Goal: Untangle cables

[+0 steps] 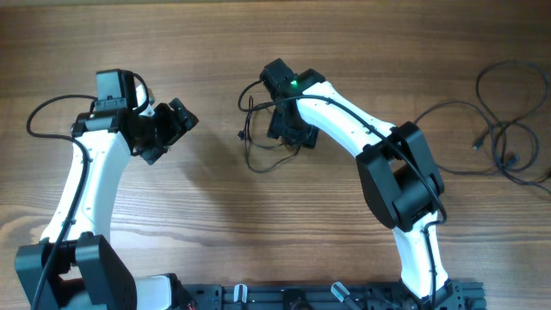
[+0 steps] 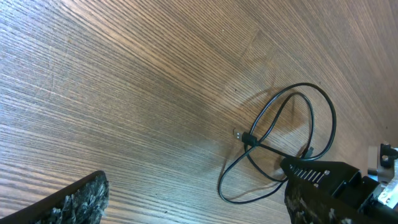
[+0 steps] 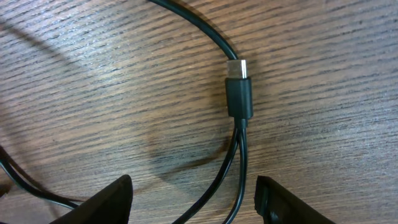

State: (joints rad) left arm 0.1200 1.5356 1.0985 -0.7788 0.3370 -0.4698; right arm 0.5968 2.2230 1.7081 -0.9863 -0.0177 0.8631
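Cables on a wooden table, at one moment of the untangling task; I take my right gripper as the reference for every position.

Directly under the right gripper, and spilling just to its left in the overhead view, lies a small tangle of thin black cable, its loops crossing one another flat on the wood. The right wrist view shows a plug of this tangle, black-bodied with a short metal tip, lying just ahead of the right gripper. Two strands run back from below the plug into the gap between the gripper's fingers. The jaws stand spread, with the strands lying loose between them and nothing pinched.

My left gripper hangs well to the left of the right gripper, apart from the tangle, with its jaws spread wide and empty.

A second group of thin black cables lies well to the right of the right gripper, near the table's edge, in wide loose loops that overlap one another.
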